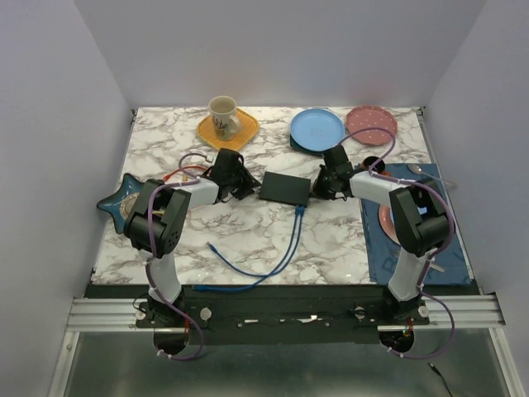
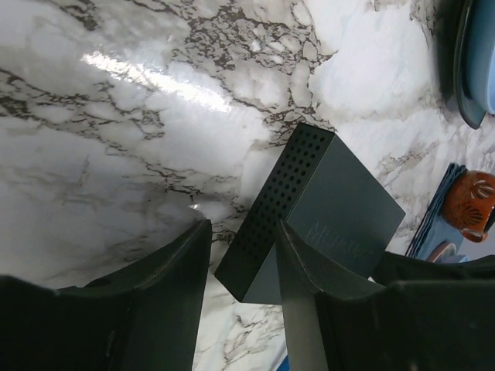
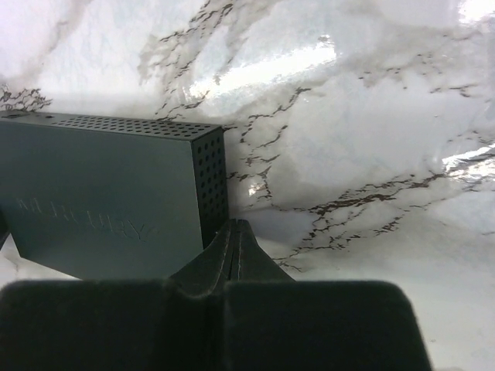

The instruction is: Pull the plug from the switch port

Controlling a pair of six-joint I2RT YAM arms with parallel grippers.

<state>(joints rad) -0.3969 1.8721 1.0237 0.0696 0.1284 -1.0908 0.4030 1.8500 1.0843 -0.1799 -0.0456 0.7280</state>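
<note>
The flat matte-black switch box (image 1: 285,188) lies in the middle of the marble table. A blue plug (image 1: 299,210) sits in a port on its near long edge, and its blue cable (image 1: 281,252) runs toward the front. My left gripper (image 1: 241,180) is at the box's left end. In the left wrist view it (image 2: 241,259) is open, with the box's (image 2: 340,201) perforated corner between the fingers (image 2: 305,286). My right gripper (image 1: 324,185) is at the box's right end. In the right wrist view it (image 3: 236,229) is shut and empty beside the perforated end of the box (image 3: 93,209).
A mug (image 1: 223,116) on an orange plate, a blue plate (image 1: 316,130) and a pink plate (image 1: 371,124) stand at the back. A star-shaped dish (image 1: 122,198) lies at the left. A blue mat (image 1: 413,240) lies under the right arm. A loose cable end (image 1: 213,246) lies at the front.
</note>
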